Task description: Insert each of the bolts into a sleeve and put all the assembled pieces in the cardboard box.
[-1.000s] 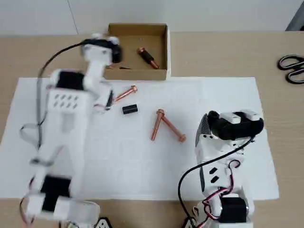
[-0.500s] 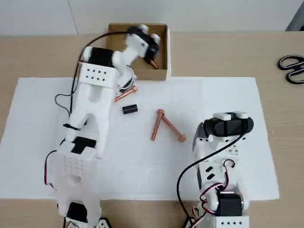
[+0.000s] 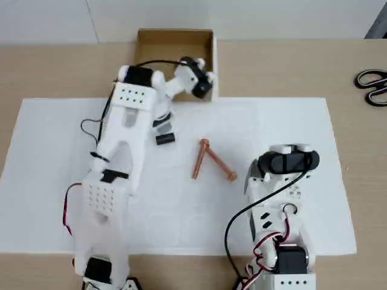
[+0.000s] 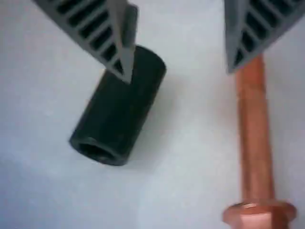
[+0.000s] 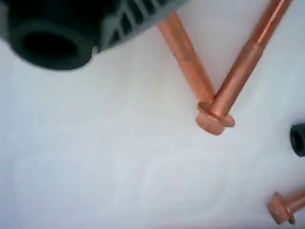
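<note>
Because they appear to pinch a black sleeve [image 5: 47, 43] with its bore facing forward, the jaws of the right arm [image 3: 283, 166], nearest the front edge of the counter [image 3: 272, 66], hang just beside two crossed bolts [image 3: 208, 158] on the white sheet [image 3: 60, 151], probably so that one can be fed in. Farther off, the jaws of the left arm [image 3: 130, 115] are spread above a loose sleeve [image 4: 119, 109] and a third bolt [image 4: 252, 138] lying close alongside, which could crowd a clean grip. Beyond stands the cardboard box [image 3: 175, 32], with that arm's wrist overhanging its near wall; scissors [image 3: 372, 86] lie well apart.
</note>
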Available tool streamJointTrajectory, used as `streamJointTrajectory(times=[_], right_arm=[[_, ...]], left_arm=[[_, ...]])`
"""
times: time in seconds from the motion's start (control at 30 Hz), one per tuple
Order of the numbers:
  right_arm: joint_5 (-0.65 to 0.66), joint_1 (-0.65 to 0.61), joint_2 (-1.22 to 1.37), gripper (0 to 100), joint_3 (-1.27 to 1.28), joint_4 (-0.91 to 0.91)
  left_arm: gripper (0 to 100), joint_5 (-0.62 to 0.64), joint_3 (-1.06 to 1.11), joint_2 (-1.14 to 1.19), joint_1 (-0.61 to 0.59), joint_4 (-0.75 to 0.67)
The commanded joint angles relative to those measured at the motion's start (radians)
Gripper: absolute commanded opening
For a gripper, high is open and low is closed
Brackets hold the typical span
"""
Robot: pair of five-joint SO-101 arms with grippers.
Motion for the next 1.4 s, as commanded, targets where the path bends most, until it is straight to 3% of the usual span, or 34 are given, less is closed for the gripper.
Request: streamJointTrajectory(times=[0.0,0.33,0.47,0.73,0.83,1.0,1.23,1.37], right_arm=[[0.0,0.012,-0.019,0.4,-0.008,-0.024],[0.0,0.012,-0.019,0.4,-0.008,-0.024],[0.0,0.012,-0.019,0.4,-0.008,-0.024],[0.0,0.012,-0.019,0.4,-0.008,-0.022],[0.0,0.012,-0.019,0.4,-0.008,-0.022],[0.0,0.01,-0.019,0.4,-0.014,-0.024],[0.0,0.005,-0.019,0.4,-0.011,-0.024],[0.0,0.005,-0.019,0.4,-0.009,-0.024]], left_arm=[[14,0.008,-0.117,0.018,-0.014,-0.026],[14,0.02,-0.282,0.227,-0.014,-0.031],[14,0.061,-0.366,0.293,-0.015,-0.094],[10,0.072,-0.381,0.377,-0.023,-0.092],[0,0.072,-0.381,0.384,-0.038,-0.092],[0,0.072,-0.386,0.377,-0.051,-0.075],[0,0.137,-0.596,0.293,-0.044,0.021],[0,0.166,-0.538,0.175,-0.04,0.021]])
